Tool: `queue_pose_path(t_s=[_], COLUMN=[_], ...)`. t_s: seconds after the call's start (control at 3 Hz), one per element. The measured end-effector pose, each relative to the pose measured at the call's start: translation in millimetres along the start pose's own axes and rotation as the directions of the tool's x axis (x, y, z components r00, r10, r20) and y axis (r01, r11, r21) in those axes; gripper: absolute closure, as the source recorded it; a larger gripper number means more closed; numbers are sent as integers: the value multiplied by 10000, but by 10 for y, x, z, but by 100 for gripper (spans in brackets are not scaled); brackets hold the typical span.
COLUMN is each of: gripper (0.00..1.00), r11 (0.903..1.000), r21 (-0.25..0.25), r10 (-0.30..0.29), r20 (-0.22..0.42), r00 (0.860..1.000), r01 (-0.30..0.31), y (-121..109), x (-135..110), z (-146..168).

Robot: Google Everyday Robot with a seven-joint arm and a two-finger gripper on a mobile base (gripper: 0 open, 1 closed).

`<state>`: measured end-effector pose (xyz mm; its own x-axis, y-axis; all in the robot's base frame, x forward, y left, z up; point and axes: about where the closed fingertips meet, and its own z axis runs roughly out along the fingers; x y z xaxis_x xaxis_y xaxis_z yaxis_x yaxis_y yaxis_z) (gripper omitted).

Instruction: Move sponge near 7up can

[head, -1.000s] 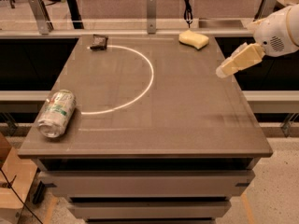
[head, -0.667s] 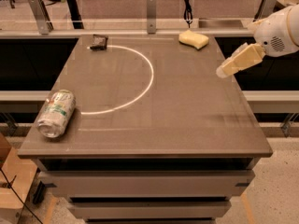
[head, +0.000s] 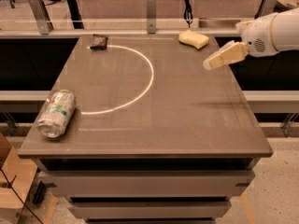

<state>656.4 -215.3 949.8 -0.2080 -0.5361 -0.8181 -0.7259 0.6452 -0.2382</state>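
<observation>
The 7up can (head: pixel 56 113) is seen lying on its side at the near left corner of the table (head: pixel 187 125). A small black packet (head: pixel 98 41) is placed at the far left, where a white arc (head: pixel 148 78) painted on the tabletop begins. The sponge (head: pixel 194 39) is found at the far edge, right of the middle, well apart from the can. The gripper (head: pixel 211 62) is held above the right edge, near the sponge but clear of it; whether it is open or closed cannot be told.
</observation>
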Motion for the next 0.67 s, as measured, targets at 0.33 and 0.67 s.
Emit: queue_pose_path(t_s=[0.33, 0.67], gripper=[0, 0], r11=[9986, 9938], r21=[126, 281], r10=[499, 1051], r20=[422, 808], r00=[9979, 9912], r01=[-504, -1076], y=[-156, -355], x=[57, 150], z=[259, 515])
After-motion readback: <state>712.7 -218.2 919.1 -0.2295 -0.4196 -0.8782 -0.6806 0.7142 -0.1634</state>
